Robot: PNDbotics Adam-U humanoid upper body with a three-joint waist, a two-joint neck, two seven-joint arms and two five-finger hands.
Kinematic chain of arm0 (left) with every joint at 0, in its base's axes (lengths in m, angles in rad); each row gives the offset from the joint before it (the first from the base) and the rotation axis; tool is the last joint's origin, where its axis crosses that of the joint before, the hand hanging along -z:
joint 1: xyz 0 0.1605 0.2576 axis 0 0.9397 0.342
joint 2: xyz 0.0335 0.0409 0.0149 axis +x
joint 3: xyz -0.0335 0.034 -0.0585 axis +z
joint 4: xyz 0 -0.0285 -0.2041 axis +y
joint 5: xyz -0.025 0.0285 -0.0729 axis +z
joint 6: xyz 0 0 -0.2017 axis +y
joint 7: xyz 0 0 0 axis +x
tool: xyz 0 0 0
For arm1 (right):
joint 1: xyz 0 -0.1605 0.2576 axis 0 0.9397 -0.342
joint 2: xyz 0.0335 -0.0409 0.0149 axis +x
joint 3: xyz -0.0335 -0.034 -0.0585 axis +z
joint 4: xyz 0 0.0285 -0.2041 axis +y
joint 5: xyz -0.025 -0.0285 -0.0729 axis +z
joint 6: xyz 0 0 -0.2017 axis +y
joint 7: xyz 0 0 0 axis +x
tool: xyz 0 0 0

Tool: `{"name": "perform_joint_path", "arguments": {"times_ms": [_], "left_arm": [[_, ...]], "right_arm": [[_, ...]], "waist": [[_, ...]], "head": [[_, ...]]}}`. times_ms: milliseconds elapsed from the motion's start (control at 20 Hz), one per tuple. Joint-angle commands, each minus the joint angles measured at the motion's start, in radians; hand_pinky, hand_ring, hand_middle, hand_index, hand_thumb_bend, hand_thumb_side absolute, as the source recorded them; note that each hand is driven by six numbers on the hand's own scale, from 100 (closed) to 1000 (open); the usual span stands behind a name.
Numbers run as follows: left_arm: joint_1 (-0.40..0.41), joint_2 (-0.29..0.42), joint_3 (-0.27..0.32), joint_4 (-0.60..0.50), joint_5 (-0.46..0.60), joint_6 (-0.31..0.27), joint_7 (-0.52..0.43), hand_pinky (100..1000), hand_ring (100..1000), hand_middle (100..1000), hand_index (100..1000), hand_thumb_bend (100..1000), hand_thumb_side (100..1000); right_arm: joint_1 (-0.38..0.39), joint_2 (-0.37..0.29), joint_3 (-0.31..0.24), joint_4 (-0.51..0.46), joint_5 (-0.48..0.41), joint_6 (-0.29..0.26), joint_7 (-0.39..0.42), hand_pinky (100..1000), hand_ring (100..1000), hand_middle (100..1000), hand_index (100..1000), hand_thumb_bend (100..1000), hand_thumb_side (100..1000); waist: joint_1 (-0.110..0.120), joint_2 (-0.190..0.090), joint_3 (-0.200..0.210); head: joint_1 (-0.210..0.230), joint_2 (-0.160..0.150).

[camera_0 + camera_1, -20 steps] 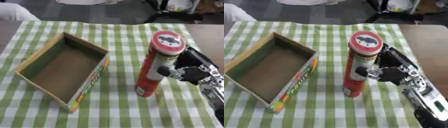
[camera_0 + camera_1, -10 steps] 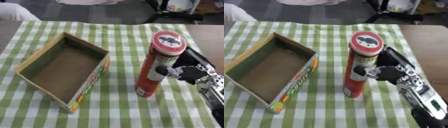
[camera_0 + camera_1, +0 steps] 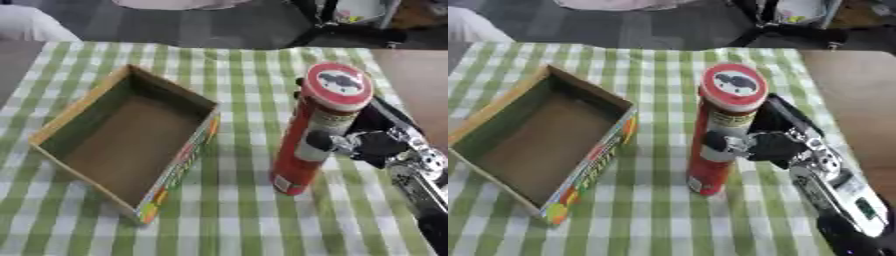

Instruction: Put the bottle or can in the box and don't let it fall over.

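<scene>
Tall red can [image 3: 317, 130]: upright on the green checked cloth [image 3: 236, 215], just right of the open cardboard box [image 3: 131, 140], apart from it; base on the cloth. Right hand [image 3: 776, 142]: fingers and thumb curled round the can's middle; left hand not in view. Step: grasp made, lift pending; next move likely calls for a level carry over the box wall and an upright set-down inside.

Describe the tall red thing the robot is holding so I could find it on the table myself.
On the green checked cloth, look right of the open cardboard box. There a tall red can stands upright, its round lid red-rimmed with a dark picture on white, the robot's black right hand curled round its middle. Nothing else here stands tall.
</scene>
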Motion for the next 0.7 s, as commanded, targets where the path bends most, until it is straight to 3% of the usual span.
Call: {"name": "perform_joint_path", "arguments": {"times_ms": [50, 700], "left_arm": [[-0.008, 0.02, 0.008, -0.009, -0.001, -0.001, -0.003, 765, 850, 776, 829, 533, 476], [-0.009, 0.021, 0.008, -0.01, -0.002, 0.001, -0.004, 766, 849, 772, 828, 527, 477]], "right_arm": [[-0.013, -0.013, -0.002, -0.006, -0.013, 0.0, 0.006, 849, 908, 889, 876, 636, 100], [-0.021, 0.001, 0.01, -0.005, -0.054, -0.002, 0.032, 800, 812, 799, 806, 590, 100]], "waist": [[0.003, -0.012, 0.001], [0.003, -0.013, 0.001]], "head": [[-0.005, -0.013], [-0.003, -0.013]]}}
